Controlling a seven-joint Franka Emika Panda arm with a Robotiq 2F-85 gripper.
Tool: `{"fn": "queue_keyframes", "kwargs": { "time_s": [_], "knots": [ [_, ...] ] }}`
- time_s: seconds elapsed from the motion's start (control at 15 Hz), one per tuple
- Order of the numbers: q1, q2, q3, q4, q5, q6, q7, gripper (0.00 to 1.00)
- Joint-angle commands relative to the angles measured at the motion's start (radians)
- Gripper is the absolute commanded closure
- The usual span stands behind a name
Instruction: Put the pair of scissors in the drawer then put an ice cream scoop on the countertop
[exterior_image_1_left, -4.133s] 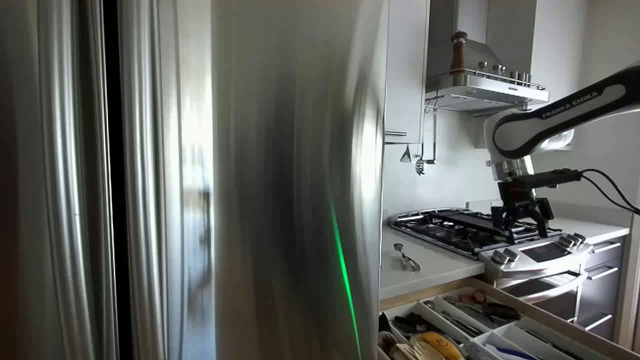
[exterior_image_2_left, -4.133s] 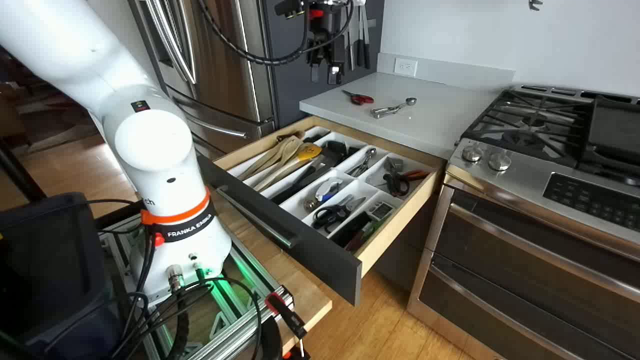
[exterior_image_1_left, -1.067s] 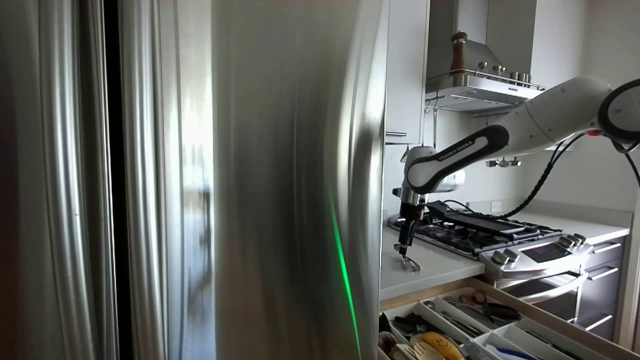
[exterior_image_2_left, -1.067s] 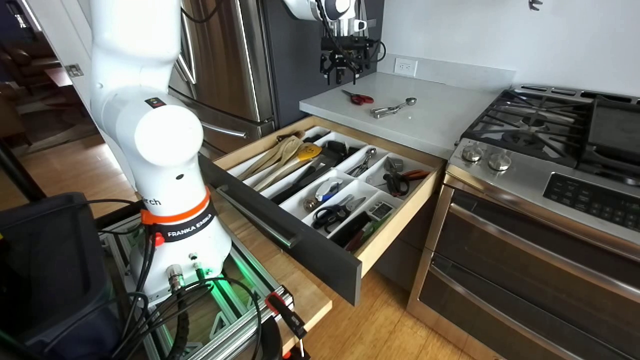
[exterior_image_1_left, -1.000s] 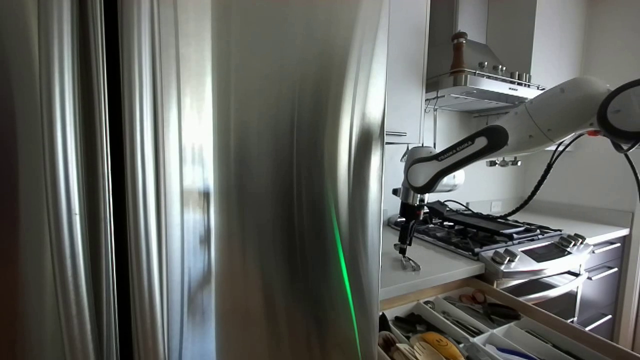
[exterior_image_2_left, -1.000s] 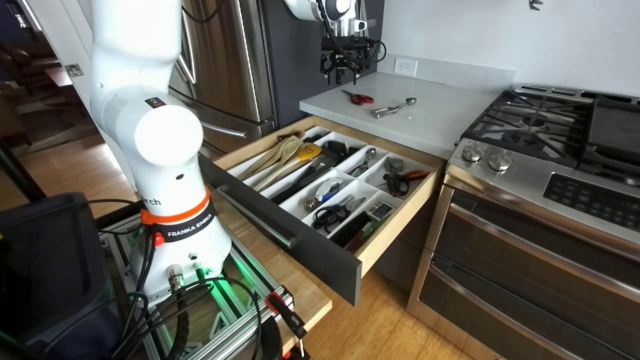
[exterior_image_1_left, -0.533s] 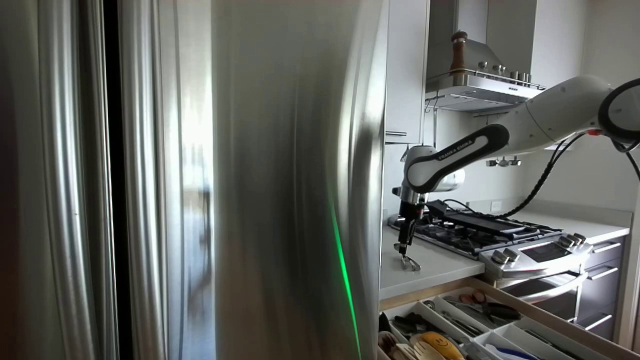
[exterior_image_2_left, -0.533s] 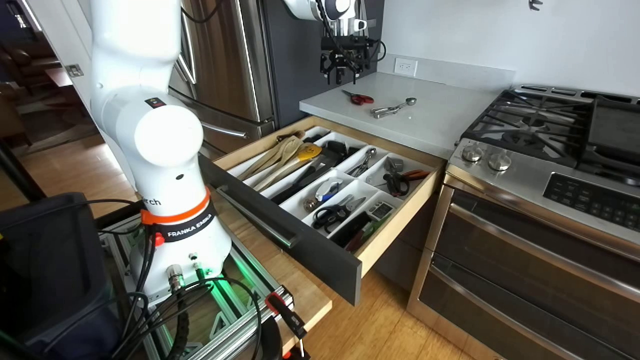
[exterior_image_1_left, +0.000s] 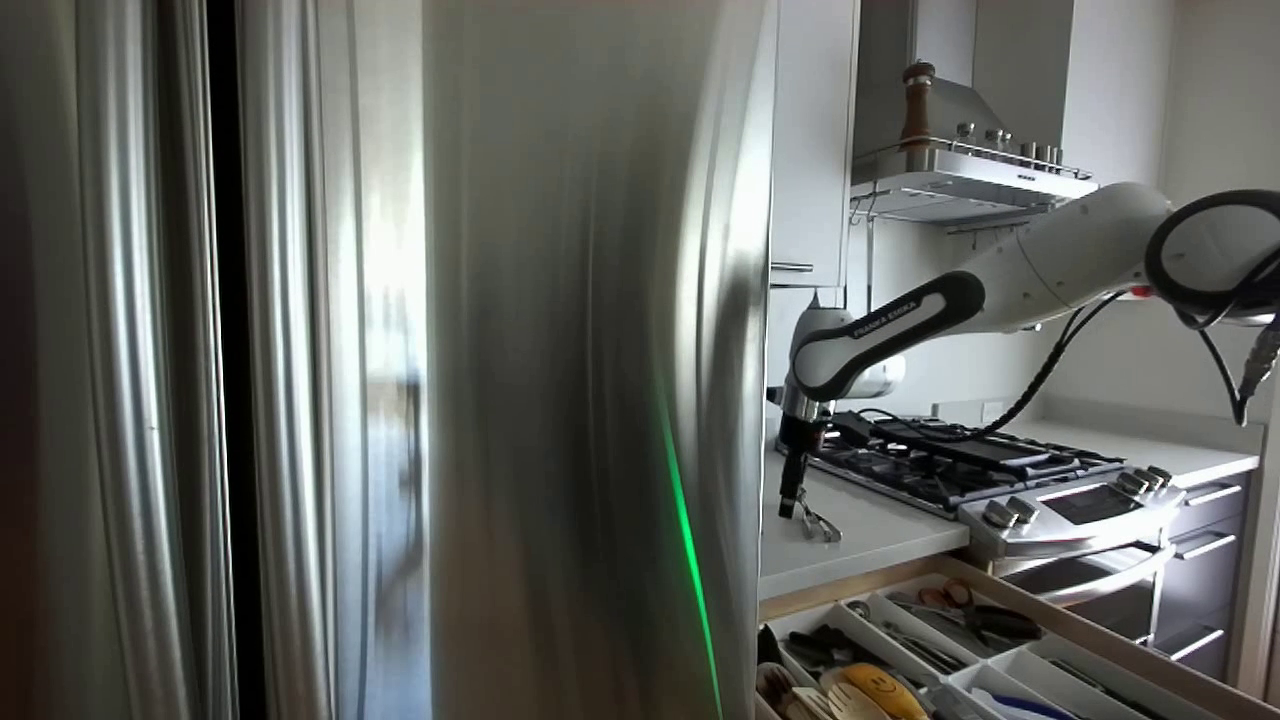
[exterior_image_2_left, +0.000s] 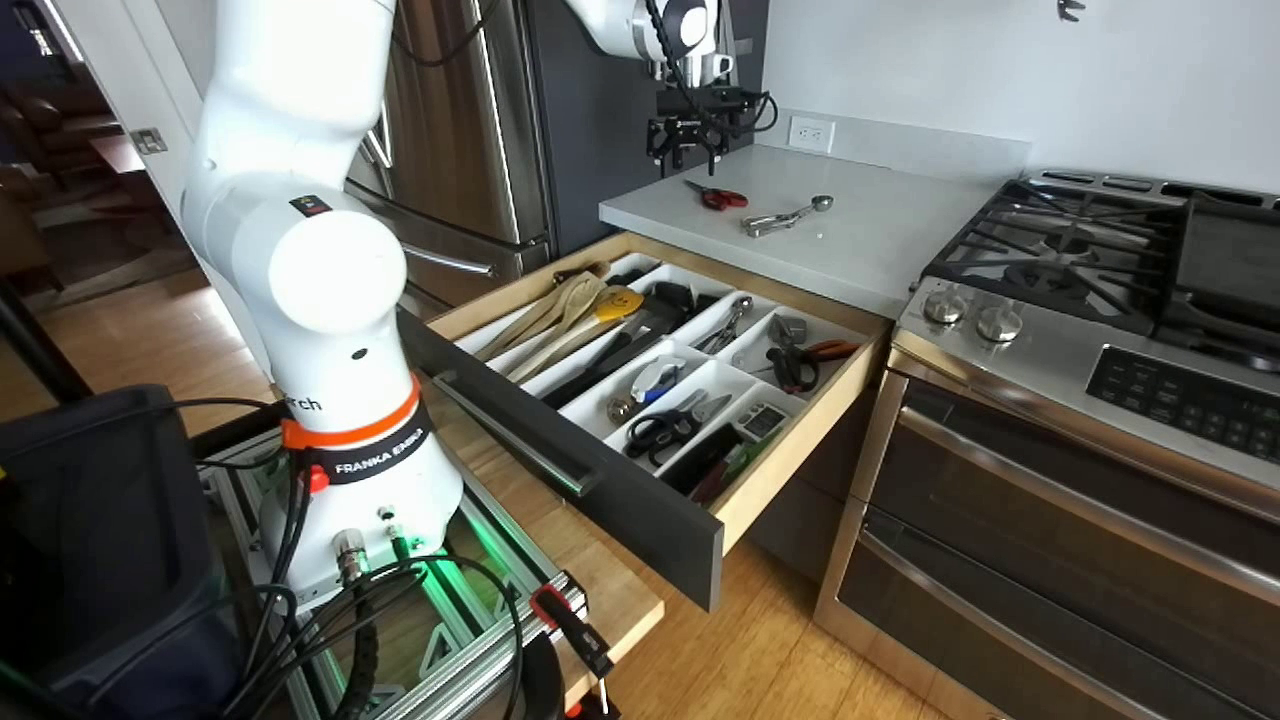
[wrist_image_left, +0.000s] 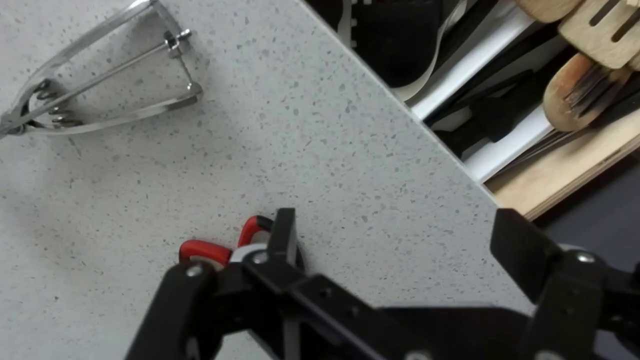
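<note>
At the fridge (exterior_image_2_left: 475, 170) end of the tabletop (exterior_image_2_left: 870, 240), saw gripper (wrist_image_left: 395, 230) pointing down w/ jaws spread wide, just apart from red-handled scissors (exterior_image_2_left: 714, 196). Found those lying on tabletop; in wrist view, made out only part of handles, w/ rest hidden behind gripper. Also on tabletop, nr scissors but apart, spotted metal ice cream scoop (exterior_image_2_left: 793, 215), on side toward hob (exterior_image_2_left: 1060, 242). Below tabletop's front edge, noted drawer (exterior_image_2_left: 800, 445) open, w/ white divided tray (exterior_image_2_left: 590, 407) incl. wooden spoons (exterior_image_2_left: 570, 303), yellow smiley utensil (exterior_image_2_left: 620, 302) & black-handled scissors (exterior_image_2_left: 686, 417). Farther up in an exterior view, caught range hood (exterior_image_1_left: 960, 172) w/ brown wooden mill (exterior_image_1_left: 916, 110) standing on top.
</note>
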Motion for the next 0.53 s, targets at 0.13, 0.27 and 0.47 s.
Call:
{"fn": "queue_keyframes", "kwargs": {
  "time_s": [0.13,0.27,0.47],
  "knots": [
    [-0.042,0.176,0.039,0.157,0.013,0.035,-0.153,0.00],
    [-0.047,0.223,0.051,0.202,0.016,0.038,-0.191,0.00],
    [-0.045,0.280,0.070,0.264,0.019,0.051,-0.236,0.00]
  ]
}}
